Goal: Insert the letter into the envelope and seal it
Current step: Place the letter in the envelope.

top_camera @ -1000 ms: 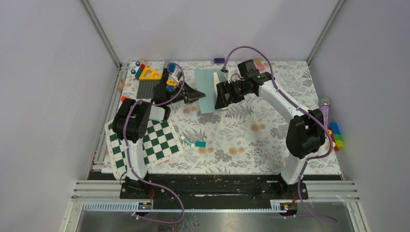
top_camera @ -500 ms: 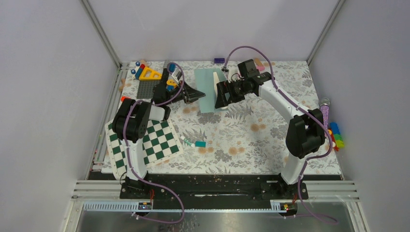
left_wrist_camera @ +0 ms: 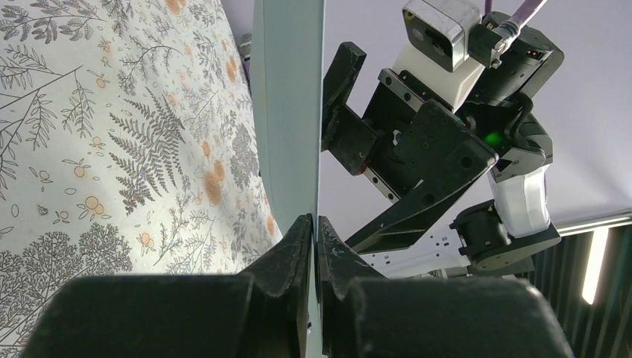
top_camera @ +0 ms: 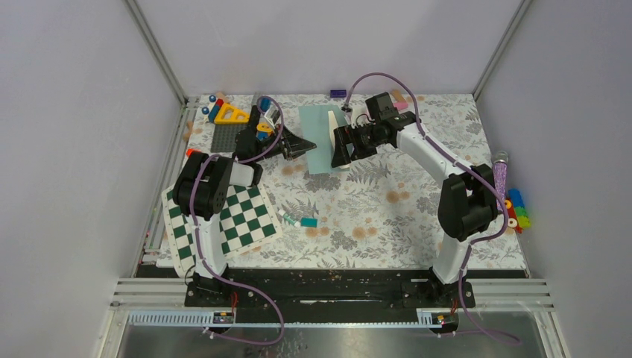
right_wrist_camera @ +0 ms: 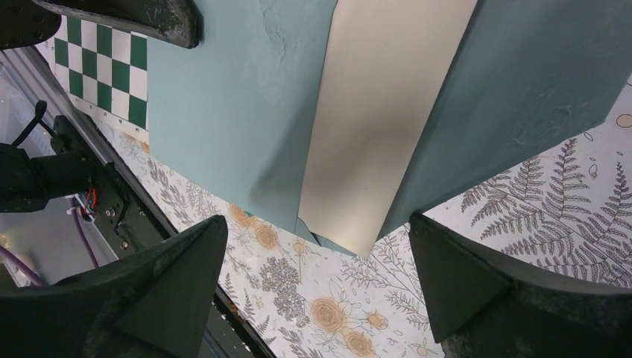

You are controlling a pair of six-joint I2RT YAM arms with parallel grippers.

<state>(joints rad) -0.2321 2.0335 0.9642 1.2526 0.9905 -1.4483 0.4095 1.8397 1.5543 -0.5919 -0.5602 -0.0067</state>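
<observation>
The step in hand looks like the insertion. The letter (right_wrist_camera: 387, 112) shows as a cream strip between the teal body of the envelope (right_wrist_camera: 223, 97) and its darker flap (right_wrist_camera: 529, 89), which stands open. The envelope is held toward 12 o'clock above the table (top_camera: 387, 216).

In the top view the left gripper (left_wrist_camera: 314, 224) is at the envelope's 9 o'clock edge, its 2 fingers pinched tight on that edge. The right gripper (right_wrist_camera: 317, 224), at the 3 o'clock side, has its fingers spread wide and holds nothing. In its wrist view they straddle the letter's near end.

The next move probably calls for the right arm to push the letter fully inside while the left steadies the pocket, then to fold the flap down and press it.

How deep the letter sits in the pocket cannot be told, but the envelope is lifted. From the left wrist the envelope shows edge-on only, and the letter is hidden. Both sheets run out of the right wrist view at 12 o'clock.
</observation>
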